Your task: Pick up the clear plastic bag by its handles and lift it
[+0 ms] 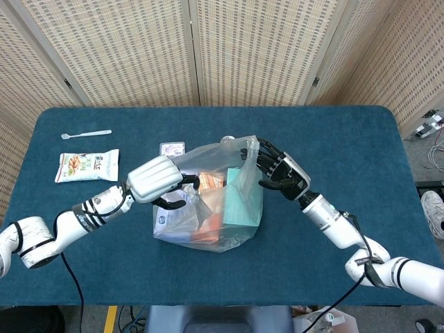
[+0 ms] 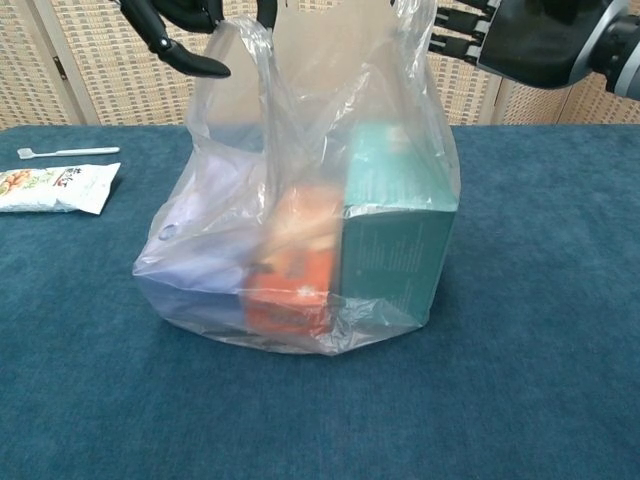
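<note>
The clear plastic bag (image 1: 208,211) (image 2: 300,220) stands on the blue table, holding a teal box (image 2: 400,235), an orange packet (image 2: 295,275) and other packs. My left hand (image 1: 158,182) (image 2: 170,25) is at the bag's left handle (image 2: 240,45). Its fingers are spread on either side of the loop and not closed on it. My right hand (image 1: 281,173) (image 2: 530,35) has its fingers curled at the right handle (image 2: 412,25), which stands upright in its hold. The bag's base rests on the table.
A snack packet (image 1: 87,166) (image 2: 55,188) and a white spoon (image 1: 84,134) (image 2: 65,152) lie at the table's left. A small flat pack (image 1: 172,148) lies just behind the bag. A woven screen (image 1: 222,48) stands behind the table.
</note>
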Motion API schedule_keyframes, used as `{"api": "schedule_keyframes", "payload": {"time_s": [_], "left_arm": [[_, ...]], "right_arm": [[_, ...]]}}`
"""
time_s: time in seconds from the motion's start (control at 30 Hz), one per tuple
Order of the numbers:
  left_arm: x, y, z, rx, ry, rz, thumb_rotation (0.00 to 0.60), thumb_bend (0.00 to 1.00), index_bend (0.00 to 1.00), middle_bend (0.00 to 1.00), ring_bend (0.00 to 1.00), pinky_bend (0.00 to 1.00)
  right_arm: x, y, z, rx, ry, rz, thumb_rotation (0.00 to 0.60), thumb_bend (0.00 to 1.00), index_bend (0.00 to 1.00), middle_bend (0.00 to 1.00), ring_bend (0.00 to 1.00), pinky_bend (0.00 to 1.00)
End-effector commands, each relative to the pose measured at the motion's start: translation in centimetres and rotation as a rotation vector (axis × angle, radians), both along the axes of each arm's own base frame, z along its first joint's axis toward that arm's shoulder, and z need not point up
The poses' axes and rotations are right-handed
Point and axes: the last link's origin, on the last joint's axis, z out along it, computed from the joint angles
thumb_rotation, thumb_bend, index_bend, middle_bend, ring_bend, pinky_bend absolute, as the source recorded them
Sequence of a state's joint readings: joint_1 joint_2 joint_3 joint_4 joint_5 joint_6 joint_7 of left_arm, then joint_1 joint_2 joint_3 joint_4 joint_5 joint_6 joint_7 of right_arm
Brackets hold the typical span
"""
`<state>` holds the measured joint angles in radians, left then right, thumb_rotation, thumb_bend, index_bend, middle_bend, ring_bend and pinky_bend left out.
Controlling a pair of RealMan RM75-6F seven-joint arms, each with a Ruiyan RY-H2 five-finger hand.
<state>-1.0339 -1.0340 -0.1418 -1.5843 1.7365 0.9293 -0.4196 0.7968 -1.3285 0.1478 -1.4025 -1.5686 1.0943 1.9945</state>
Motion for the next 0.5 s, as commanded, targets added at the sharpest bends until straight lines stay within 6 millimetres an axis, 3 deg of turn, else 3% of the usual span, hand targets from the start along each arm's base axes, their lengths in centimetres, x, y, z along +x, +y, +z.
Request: {"api": "schedule_keyframes", "payload": {"time_s": [0.03, 0.2, 0.5], "left_arm": [[0.07, -0.05, 0.0, -0.002, -0.003, 0.0, 0.6, 0.28, 0.5, 1.0, 1.0, 0.89], [0.0, -0.15, 0.15, -0.007, -0.014, 0.009, 0.6, 0.35, 0.54, 1.0, 1.0, 0.89], [-0.47, -0.34, 0.17, -0.03, -0.033, 0.038, 0.6, 0.37, 0.58, 1.0, 1.0, 0.9]], "right_arm": [[-0.02, -0.01, -0.01, 0.0, 0.0, 0.001, 0.6, 0.03, 0.2, 0.36, 0.11, 0.1], [-0.07, 0.01, -0.03, 0.0, -0.002, 0.001, 0.6, 0.03, 0.2, 0.36, 0.11, 0.1], [-0.05, 0.04, -0.11, -0.001, -0.001, 0.003, 0.6, 0.03, 0.2, 0.36, 0.11, 0.1]]}}
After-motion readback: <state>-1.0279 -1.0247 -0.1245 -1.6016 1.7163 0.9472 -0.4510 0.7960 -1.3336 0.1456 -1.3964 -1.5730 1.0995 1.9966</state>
